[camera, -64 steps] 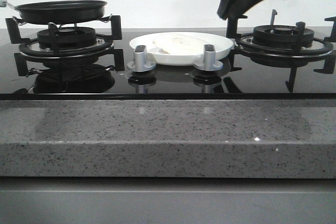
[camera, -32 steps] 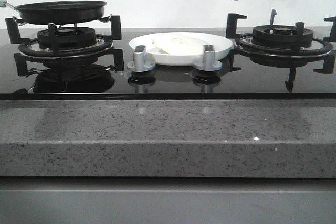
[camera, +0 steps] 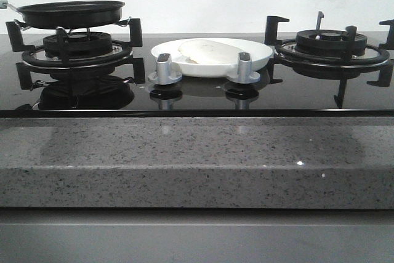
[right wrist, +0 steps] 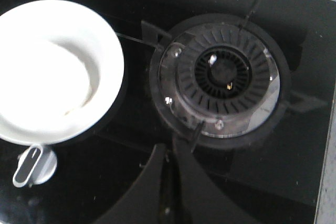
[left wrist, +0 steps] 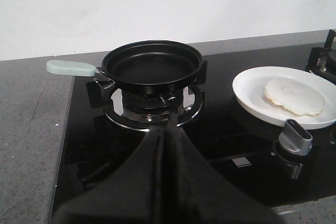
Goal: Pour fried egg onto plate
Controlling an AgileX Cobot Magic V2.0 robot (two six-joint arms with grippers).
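Observation:
The fried egg (camera: 206, 50) lies flat on the white plate (camera: 261, 55) in the middle of the hob, between the two burners. The black frying pan (camera: 71, 13) sits empty on the left burner. In the left wrist view my left gripper (left wrist: 169, 124) is shut and holds nothing. It hovers in front of the pan (left wrist: 152, 65), with the plate (left wrist: 247, 85) and egg (left wrist: 293, 96) off to one side. My right gripper (right wrist: 169, 146) is shut and empty above the right burner (right wrist: 226, 74), beside the plate (right wrist: 113, 56). Neither gripper shows in the front view.
The pan's pale green handle (left wrist: 70, 67) points away from the plate. Two silver knobs (camera: 165, 69) (camera: 244, 68) stand in front of the plate. Black pan supports ring both burners (camera: 332, 44). A grey stone counter edge (camera: 197, 158) runs along the front.
My right arm has risen from above the right burner and left the front view at the top. Pan, plate and egg have not moved.

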